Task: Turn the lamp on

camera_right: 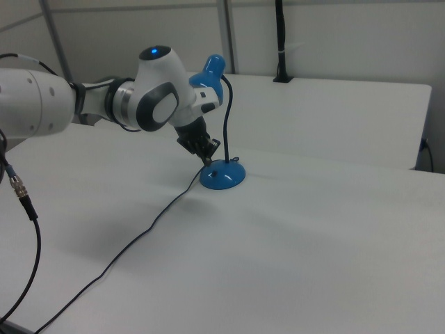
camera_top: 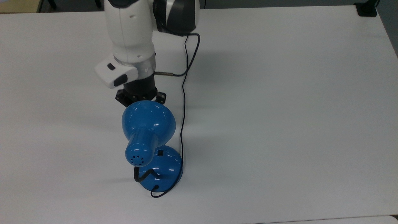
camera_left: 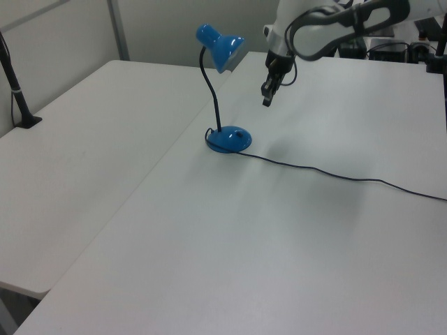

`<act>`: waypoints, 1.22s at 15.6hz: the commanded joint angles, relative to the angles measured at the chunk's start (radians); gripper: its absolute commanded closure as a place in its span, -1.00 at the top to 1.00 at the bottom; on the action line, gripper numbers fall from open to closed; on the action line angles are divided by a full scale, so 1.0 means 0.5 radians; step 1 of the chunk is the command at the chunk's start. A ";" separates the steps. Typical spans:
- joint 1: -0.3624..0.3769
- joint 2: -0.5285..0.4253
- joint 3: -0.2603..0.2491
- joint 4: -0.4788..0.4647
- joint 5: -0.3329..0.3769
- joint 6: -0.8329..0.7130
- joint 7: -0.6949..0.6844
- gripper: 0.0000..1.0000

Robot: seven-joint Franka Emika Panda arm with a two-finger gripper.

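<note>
A glossy blue desk lamp (camera_top: 149, 137) with a bell-shaped shade, a bent black gooseneck and a round domed base is seen standing on the white table (camera_top: 279, 109). Its thin black cord (camera_left: 335, 174) is trailed away across the tabletop. The black 2-finger gripper (camera_left: 267, 100) on the white arm (camera_top: 130, 34) is held in the air, pointed down, near the shade and above the table beside the base. In the left view its fingers are seen drawn together, with nothing between them.
</note>
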 commanded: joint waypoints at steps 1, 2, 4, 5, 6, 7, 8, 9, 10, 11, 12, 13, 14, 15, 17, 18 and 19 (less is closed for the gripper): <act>0.048 0.122 -0.008 0.012 0.019 0.202 0.144 -1.00; 0.057 0.159 -0.005 0.043 0.031 0.254 0.156 -1.00; 0.057 0.227 -0.005 0.080 0.028 0.334 0.248 -1.00; 0.057 0.266 -0.005 0.107 0.028 0.373 0.284 -1.00; 0.057 0.294 -0.005 0.129 0.028 0.404 0.297 -1.00; 0.057 0.331 -0.005 0.150 0.028 0.426 0.306 -1.00; 0.057 0.371 -0.001 0.184 0.028 0.447 0.312 -1.00; 0.057 0.408 -0.001 0.209 0.028 0.466 0.328 -1.00; 0.060 0.435 0.002 0.224 0.025 0.496 0.367 -1.00; 0.057 0.457 0.020 0.227 0.022 0.530 0.392 -1.00; 0.057 0.475 0.038 0.233 0.019 0.576 0.398 -1.00; 0.057 0.494 0.041 0.236 0.019 0.582 0.407 -1.00; 0.057 0.506 0.042 0.240 0.016 0.585 0.408 -1.00; 0.057 0.512 0.048 0.240 0.016 0.607 0.411 -1.00; 0.057 0.521 0.066 0.240 0.019 0.668 0.414 -1.00; 0.057 0.537 0.066 0.240 0.016 0.683 0.444 -1.00; 0.057 0.546 0.066 0.240 0.013 0.702 0.481 -1.00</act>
